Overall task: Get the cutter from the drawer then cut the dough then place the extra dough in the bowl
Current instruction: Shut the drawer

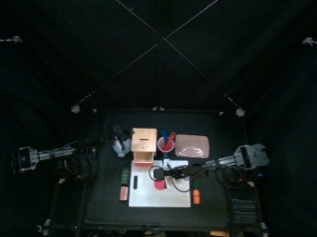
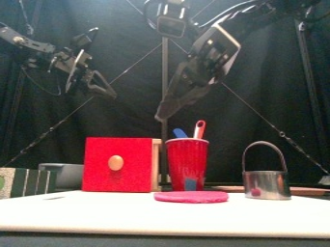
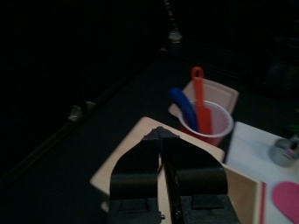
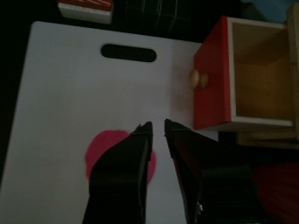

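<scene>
One metal cutter (image 2: 264, 174) stands at the front view's lower right on the white cutting board (image 4: 59, 105), with the pink dough (image 2: 191, 196) at lower centre. The right gripper (image 4: 158, 125) hangs over the board, jaws slightly parted, gripping nothing. The left gripper (image 3: 160, 138), pinched together and empty, hovers above the wooden box (image 2: 122, 164). The picture's edge cuts off its open drawer (image 4: 263, 70).

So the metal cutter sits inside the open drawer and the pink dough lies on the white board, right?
Not quite: the cutter is not in the drawer; it stands on the white board, as the front view shows. The drawer is open and the pink dough does lie on the board.
</scene>
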Robot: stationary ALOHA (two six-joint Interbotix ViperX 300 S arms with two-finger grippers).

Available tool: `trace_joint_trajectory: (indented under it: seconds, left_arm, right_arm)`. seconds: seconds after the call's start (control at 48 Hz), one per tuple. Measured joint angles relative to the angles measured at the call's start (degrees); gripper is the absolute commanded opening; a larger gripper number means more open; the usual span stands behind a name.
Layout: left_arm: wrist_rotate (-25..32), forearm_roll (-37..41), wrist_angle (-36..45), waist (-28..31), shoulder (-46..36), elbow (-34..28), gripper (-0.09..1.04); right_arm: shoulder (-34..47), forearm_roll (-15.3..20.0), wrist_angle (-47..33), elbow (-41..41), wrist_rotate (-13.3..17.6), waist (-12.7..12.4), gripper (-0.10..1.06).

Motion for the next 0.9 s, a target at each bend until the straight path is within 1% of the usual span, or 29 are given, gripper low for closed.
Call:
trace_joint_trajectory:
  seconds: [0.083, 0.188, 0.229, 0.354, 0.438, 0.708, 0.896]
  left_arm:
    - [0.4, 0.2, 2.5, 3.8, 0.9, -2.0, 0.33]
    - [0.4, 2.7, 6.9, 7.2, 3.8, -5.3, 0.33]
    - [0.7, 4.3, 8.6, 8.0, 5.4, -6.8, 0.32]
    - [0.9, 10.8, 11.6, 8.3, 11.4, -11.2, 0.30]
    - [0.9, 15.6, 14.5, 8.2, 15.7, -14.7, 0.29]
    - [1.3, 27.3, 29.4, 8.0, 30.0, -28.5, 0.28]
    - [2.4, 31.2, 37.2, 8.0, 35.4, -35.0, 0.28]
  right_arm:
    - [2.5, 0.0, -0.2, -1.9, 0.1, -0.2, 0.45]
    - [5.5, 0.1, -0.3, -4.7, 0.0, -0.2, 0.34]
    - [6.5, 0.2, -0.3, -5.5, 0.0, -0.2, 0.29]
    - [9.1, 0.7, -0.3, -7.9, 0.0, -0.4, 0.20]
    - [10.2, 1.0, -0.3, -9.1, 0.0, -0.5, 0.18]
    - [14.6, 2.0, 0.6, -13.2, 0.2, -0.6, 0.18]
    - [16.9, 1.9, 3.7, -15.8, 0.2, -0.7, 0.17]
